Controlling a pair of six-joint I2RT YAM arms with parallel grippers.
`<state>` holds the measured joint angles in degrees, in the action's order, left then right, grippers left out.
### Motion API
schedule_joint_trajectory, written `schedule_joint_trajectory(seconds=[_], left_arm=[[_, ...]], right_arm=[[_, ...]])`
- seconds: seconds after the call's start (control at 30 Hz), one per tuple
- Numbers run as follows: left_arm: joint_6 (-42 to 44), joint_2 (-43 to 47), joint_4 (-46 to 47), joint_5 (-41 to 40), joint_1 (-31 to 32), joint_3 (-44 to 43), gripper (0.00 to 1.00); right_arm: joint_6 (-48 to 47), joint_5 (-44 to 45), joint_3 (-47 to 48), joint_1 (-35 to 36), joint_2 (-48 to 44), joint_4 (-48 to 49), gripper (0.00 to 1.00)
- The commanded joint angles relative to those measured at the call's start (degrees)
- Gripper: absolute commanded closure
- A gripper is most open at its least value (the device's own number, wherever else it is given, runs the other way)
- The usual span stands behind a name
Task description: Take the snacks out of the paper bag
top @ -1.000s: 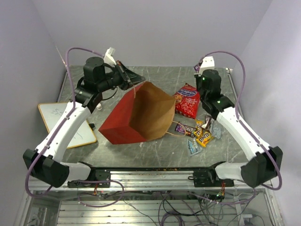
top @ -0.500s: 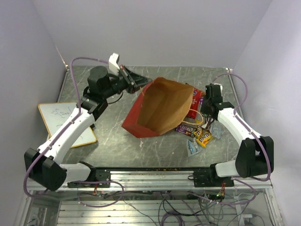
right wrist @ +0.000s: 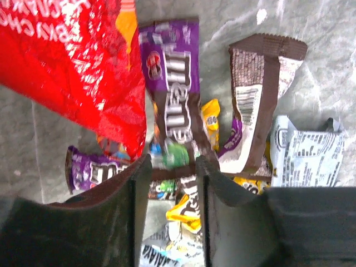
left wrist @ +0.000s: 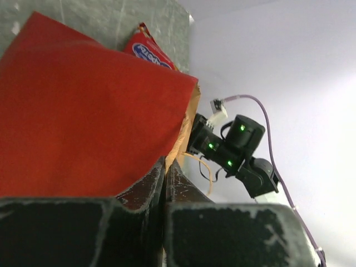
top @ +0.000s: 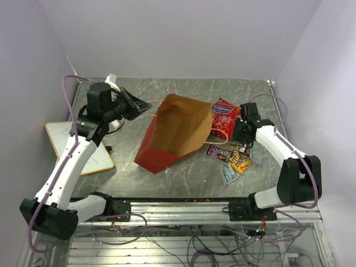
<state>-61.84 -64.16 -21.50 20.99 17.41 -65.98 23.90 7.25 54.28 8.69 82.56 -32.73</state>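
The paper bag point(top: 177, 127) lies tilted on its side mid-table, mouth facing up and toward the camera, red panel point(top: 149, 156) low at the left. My left gripper point(top: 146, 105) is shut on the bag's cord handle; in the left wrist view the jaws point(left wrist: 166, 162) line up with the tan edge beside the red panel point(left wrist: 83, 111). The red chip bag point(top: 223, 118) lies right of the bag. Several small candy packets point(top: 236, 156) lie in front of it. My right gripper point(right wrist: 172, 164) is open just above a purple packet point(right wrist: 172, 83), with the chip bag point(right wrist: 67, 61) at its left.
A wood-framed whiteboard point(top: 83, 146) lies at the table's left edge under the left arm. Brown point(right wrist: 261, 105), pale blue point(right wrist: 307, 151) and yellow point(right wrist: 189, 211) packets crowd around the right fingers. Purple walls close in on both sides.
My left gripper has drawn back to the left, pulling the bag left and lower and uncovering the chip bag. My right gripper has come down over the candy packets.
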Motion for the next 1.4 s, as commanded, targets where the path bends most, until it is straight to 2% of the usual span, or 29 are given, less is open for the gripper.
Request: schedule_joint_trajectory(seconds=[0.0,0.17,0.27,0.43,0.53,0.67,0.73,0.8,0.9,1.0,1.1,1.37], left_arm=[[8.0,-1.4,-11.1,-0.8,-3.4,-6.6,0.88],[15.4,-3.2,-20.5,-3.5,-6.2,-15.0,0.72],[19.6,-4.6,-24.6,-5.9,-7.4,-19.0,0.73],[24.4,-6.4,-32.1,-10.1,-10.8,-23.5,0.78],[24.5,-6.1,-33.0,-11.4,-11.3,-24.5,0.73],[23.8,-5.3,-34.8,-13.4,-11.3,-27.0,0.51],[23.9,-5.0,-36.8,-15.9,-11.3,-29.7,0.36],[23.9,-4.6,-38.8,-17.1,-11.3,-31.9,0.23],[23.5,-3.4,-40.7,-18.0,-11.3,-34.2,0.01],[24.1,-2.8,-42.9,-18.4,-11.3,-37.5,0.0],[24.8,-2.5,-43.1,-17.1,-11.3,-42.1,0.0],[31.8,-2.3,-36.2,-5.6,-11.3,-52.1,0.02]], right_arm=[[-1.1,-3.5,2.7,-0.2,-3.9,-4.9,0.57],[-4.4,-6.9,6.9,-0.2,-6.1,-9.4,0.31],[-5.9,-9.1,10.0,-0.1,-7.7,-12.3,0.21],[-7.6,-10.9,14.7,0.1,-10.1,-16.8,0.18],[-9.2,-11.9,17.2,0.3,-10.5,-19.7,0.17],[-11.9,-10.5,21.9,0.4,-9.6,-24.2,0.17],[-13.0,-9.0,24.9,0.6,-9.2,-26.4,0.12],[-13.2,-7.2,27.2,1.9,-10.1,-27.3,0.01],[-12.8,-6.6,30.9,2.4,-11.6,-28.2,0.0],[-11.0,-5.4,36.1,3.1,-13.1,-29.4,0.0],[-10.2,-8.3,42.9,3.4,-14.5,-31.1,0.0],[-6.3,-17.3,67.3,3.3,-14.8,-35.0,0.0]])
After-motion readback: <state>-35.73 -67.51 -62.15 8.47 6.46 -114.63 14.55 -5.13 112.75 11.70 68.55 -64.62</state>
